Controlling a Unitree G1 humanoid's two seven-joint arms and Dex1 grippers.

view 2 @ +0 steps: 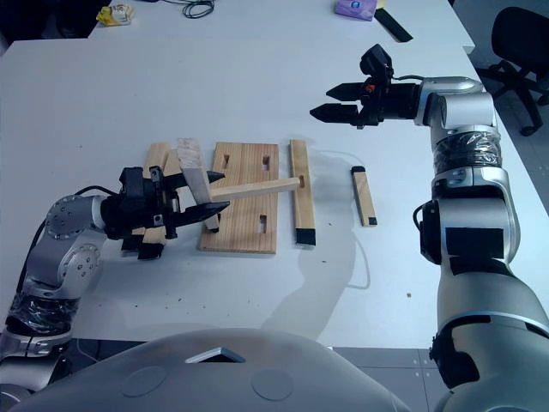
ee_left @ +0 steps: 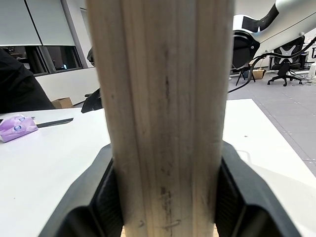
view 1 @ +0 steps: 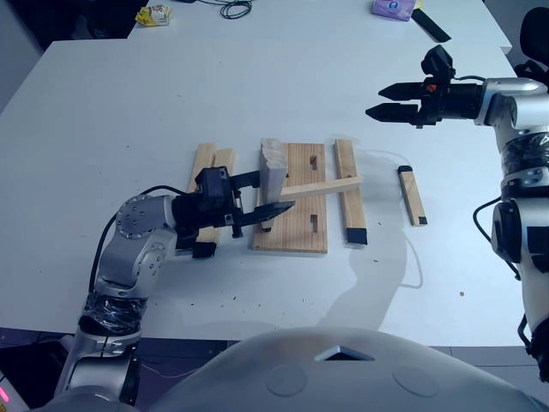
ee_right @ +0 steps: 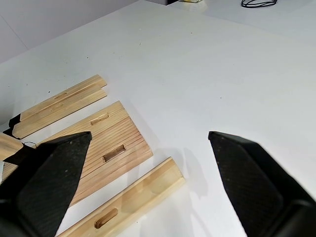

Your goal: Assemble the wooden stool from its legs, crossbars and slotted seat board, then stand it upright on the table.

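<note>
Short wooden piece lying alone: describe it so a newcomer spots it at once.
On the white table, find the slotted seat board at the centre. To the robot's right of it lies a long leg, then the short piece beyond. It is far shorter than the legs and touches no other part.

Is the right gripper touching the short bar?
Apart. Left eye view shows the right gripper open in the air, clear of the short bar lying on the table.

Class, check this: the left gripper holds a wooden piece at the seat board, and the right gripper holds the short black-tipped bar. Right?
No. The right gripper is open and empty; the short black-tipped bar lies on the table, as the left eye view shows. The rest stands.
</note>
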